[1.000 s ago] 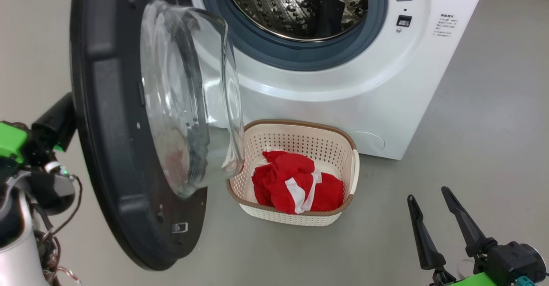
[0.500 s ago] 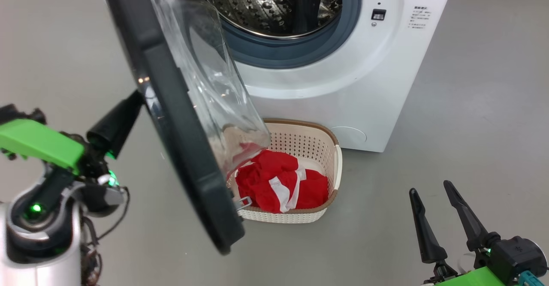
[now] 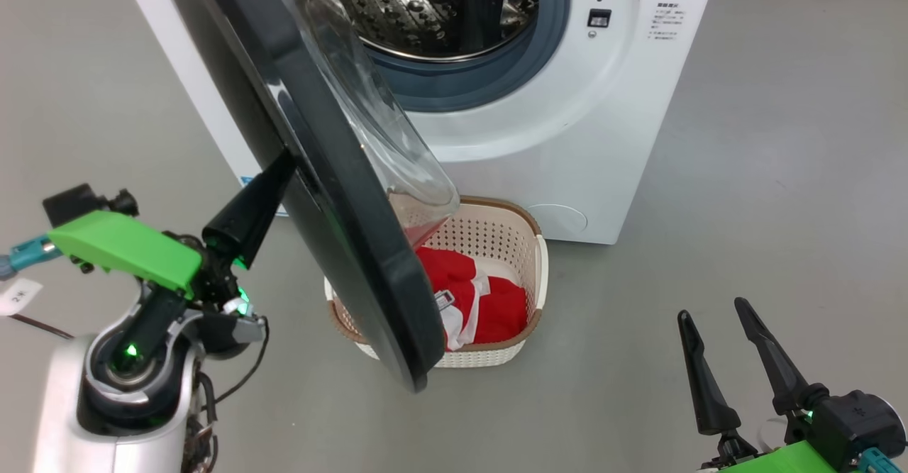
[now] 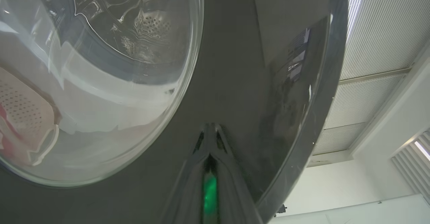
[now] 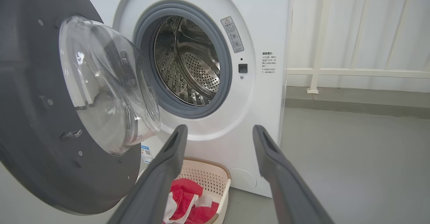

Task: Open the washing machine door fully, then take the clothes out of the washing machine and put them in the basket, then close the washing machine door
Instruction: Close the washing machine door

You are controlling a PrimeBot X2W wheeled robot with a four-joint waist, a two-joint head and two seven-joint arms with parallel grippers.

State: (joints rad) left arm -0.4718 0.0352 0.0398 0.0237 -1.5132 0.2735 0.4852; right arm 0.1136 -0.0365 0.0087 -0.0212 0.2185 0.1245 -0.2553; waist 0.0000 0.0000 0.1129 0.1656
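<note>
Left: the left pincer (image 3: pixel 280 168) is closed, its two dark fingers pressed together with nothing between them. Its tip lies against the glossy outer face of the washing machine door (image 3: pixel 333 196). In the left wrist view the left pincer (image 4: pixel 210 130) meets its own reflection on that face, so contact seems likely, though glare leaves it uncertain.

The door stands partly swung out from the washing machine (image 3: pixel 567 125), with its clear glass bowl (image 3: pixel 397 154) bulging toward the opening. The perforated steel drum (image 3: pixel 440 12) is visible past the grey gasket (image 3: pixel 539 54).

Below the opening, the basket (image 3: pixel 535 274) stands on the floor (image 3: pixel 745 210) just in front of the machine. In the head view the door's lower edge covers the basket's left part. The clothes (image 3: pixel 496 310), red fabric with a white panel, lie bundled inside the basket, below its brown rim.

Right: the right pincer (image 3: pixel 709 308) hangs well apart from the basket, fingers spread wide and gripping nothing. In the right wrist view the right pincer (image 5: pixel 220 130) frames the machine's front, with basket and clothes beneath.
</note>
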